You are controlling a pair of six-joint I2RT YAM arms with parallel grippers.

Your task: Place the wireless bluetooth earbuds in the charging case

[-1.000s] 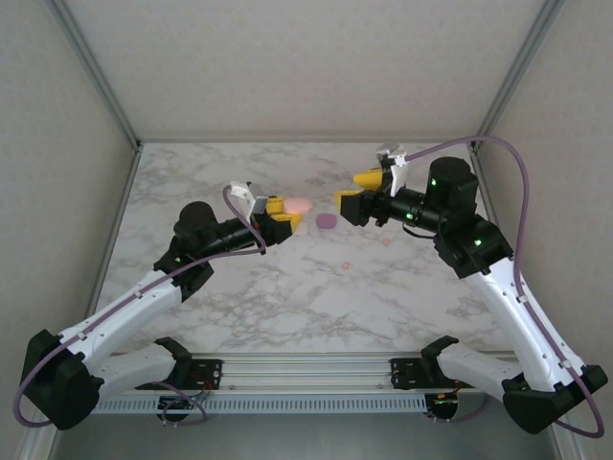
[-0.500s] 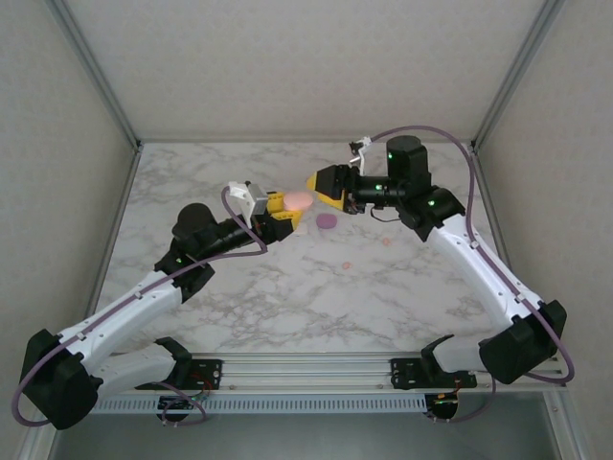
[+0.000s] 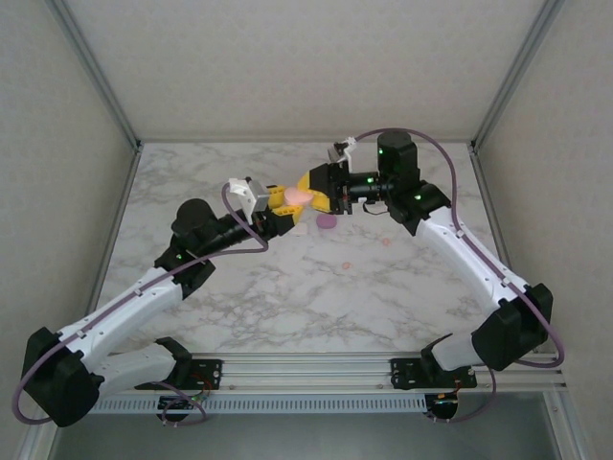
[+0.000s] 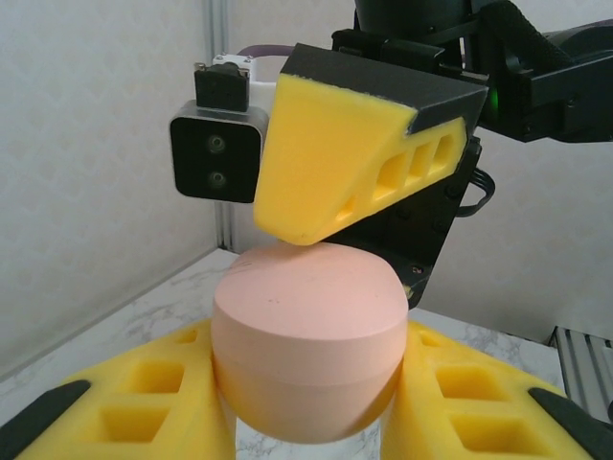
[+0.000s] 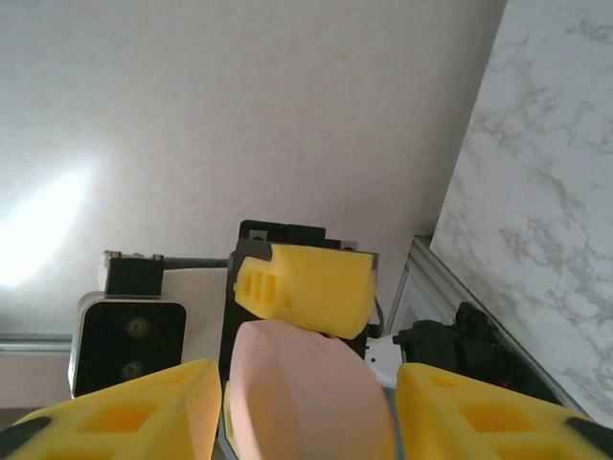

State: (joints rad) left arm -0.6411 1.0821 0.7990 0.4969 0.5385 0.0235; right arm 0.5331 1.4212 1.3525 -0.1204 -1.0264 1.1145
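Left gripper (image 4: 306, 369) clamps pink case (image 4: 306, 307), held above table (image 3: 239, 307). Right gripper (image 5: 306, 388) straddles case top; cannot tell if gripping yet. Earbuds (image 3: 346, 264) lie on table, well apart from case. Judgement: pinch upper half only, lift slowly, left let go once right grips.

Marble-patterned table (image 3: 287, 297); textured white walls (image 3: 306, 67); metal rail (image 3: 306, 369) along near edge, seemingly aluminium.
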